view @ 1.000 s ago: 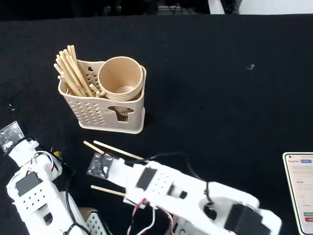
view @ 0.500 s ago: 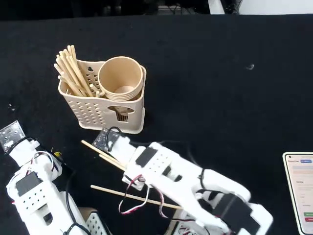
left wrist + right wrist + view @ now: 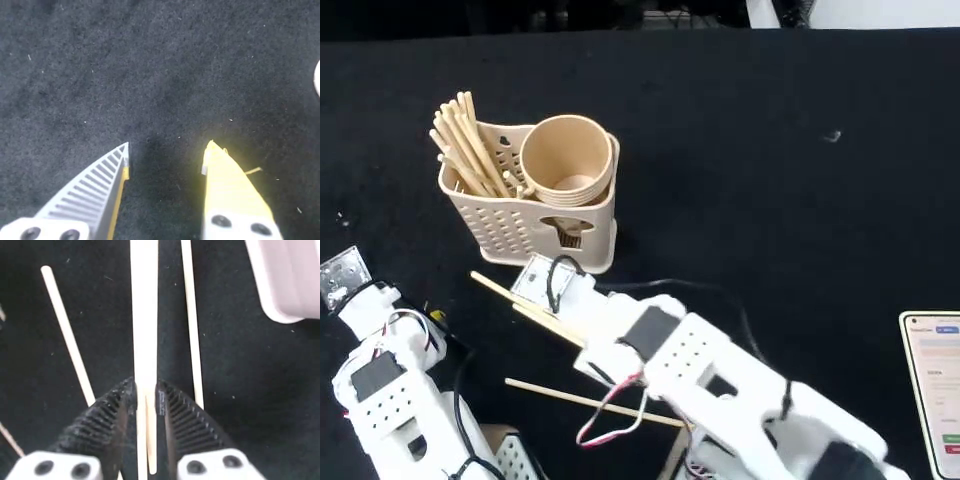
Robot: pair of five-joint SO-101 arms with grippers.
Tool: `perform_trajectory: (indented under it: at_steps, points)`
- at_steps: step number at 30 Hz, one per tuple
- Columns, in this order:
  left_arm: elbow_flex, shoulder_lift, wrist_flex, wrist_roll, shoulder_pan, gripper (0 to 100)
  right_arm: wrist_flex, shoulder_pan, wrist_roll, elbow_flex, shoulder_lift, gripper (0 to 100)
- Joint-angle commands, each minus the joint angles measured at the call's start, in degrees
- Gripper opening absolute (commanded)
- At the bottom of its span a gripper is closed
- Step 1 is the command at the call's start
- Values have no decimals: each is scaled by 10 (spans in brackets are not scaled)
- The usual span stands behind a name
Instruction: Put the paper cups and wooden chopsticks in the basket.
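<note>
Right gripper is clamped on two wooden chopsticks, jaws pinching them near one end so the long shafts run out ahead of the fingers. Two sticks pressed together sit in the pinch. An end grip like this leaves the free length to lead, which reads as preparation for tipping the sticks upright and feeding them into the basket from above. In the high view the gripper sits just in front of the basket; whether the held sticks rest on the black table or are lifted off it is unclear. A third chopstick lies just beside the held ones, apart from the jaws. A fourth chopstick lies nearer the arm bases. The basket carries stacked paper cups in one compartment and a bundle of chopsticks leaning in the other, so the loose sticks look like the remainder. Left gripper hangs over bare cloth, jaws spread, grasping nothing, likely parked clear of the working arm.
</note>
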State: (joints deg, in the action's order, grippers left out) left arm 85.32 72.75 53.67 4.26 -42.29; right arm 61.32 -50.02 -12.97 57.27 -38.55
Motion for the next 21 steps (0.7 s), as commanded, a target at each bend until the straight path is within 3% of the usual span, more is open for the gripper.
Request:
perform_trajectory:
  at_steps: [1,6,10,14,21]
  points:
    - [-6,9,-11,2,5,242,40,6,-3,-100,-72,11]
    - [-6,9,-11,2,5,242,62,4,-3,-253,-118,11]
    - [-6,9,-11,2,5,242,24,-31,-2,-335,-112,11]
    - [-6,9,-11,2,5,242,-119,-41,7,-354,-96,11]
    - [-6,9,-11,2,5,242,-480,-29,88,-305,-29,11]
